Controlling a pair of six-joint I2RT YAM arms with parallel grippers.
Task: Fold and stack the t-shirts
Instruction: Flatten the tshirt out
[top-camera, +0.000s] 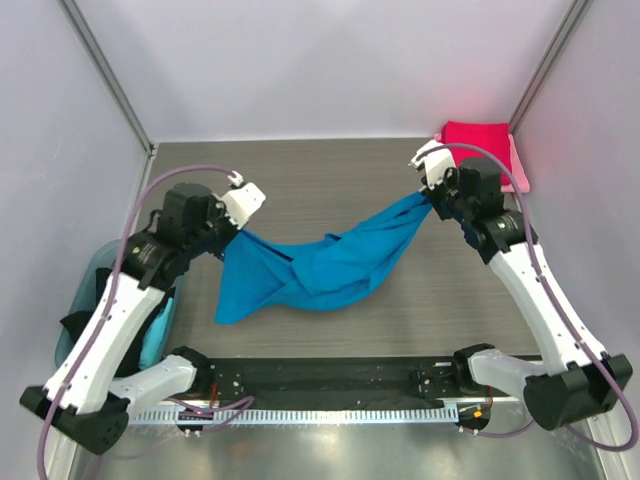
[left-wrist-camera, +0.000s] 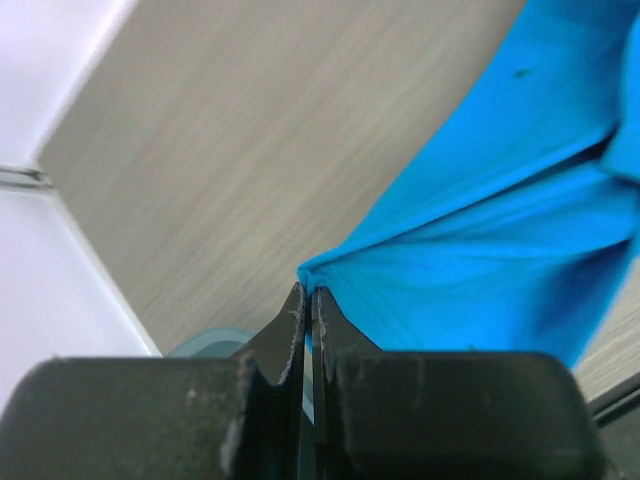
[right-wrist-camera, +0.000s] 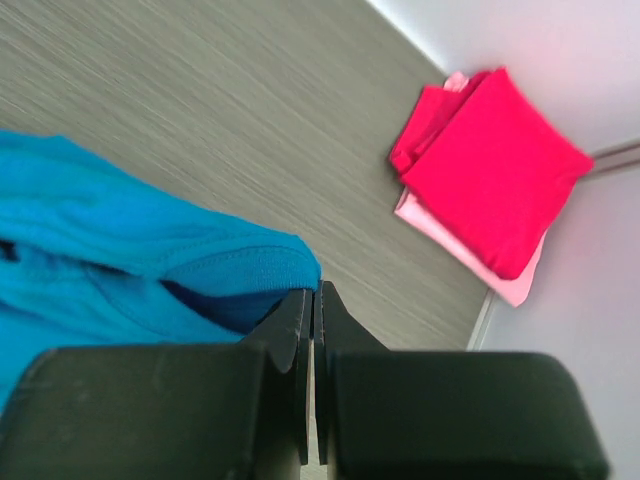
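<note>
Blue t-shirt (top-camera: 320, 265), limp and light, sags between left end effector (top-camera: 226, 234), 9 o'clock, and right end effector (top-camera: 433, 197), 2 o'clock; both clamped closed on its edges.

A grey wood-grain table (top-camera: 330, 170) lies inside a booth of pale walls (top-camera: 330, 60) with metal corner posts (top-camera: 105, 70). A see-through teal tub (top-camera: 82, 285) sits at its left edge. A black strip (top-camera: 330, 375) lines the near edge.

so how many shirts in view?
3: blue shirt held by left gripper and right gripper; red shirt folded on a pink shirt, far right corner. Tub at left may hide more.
</note>
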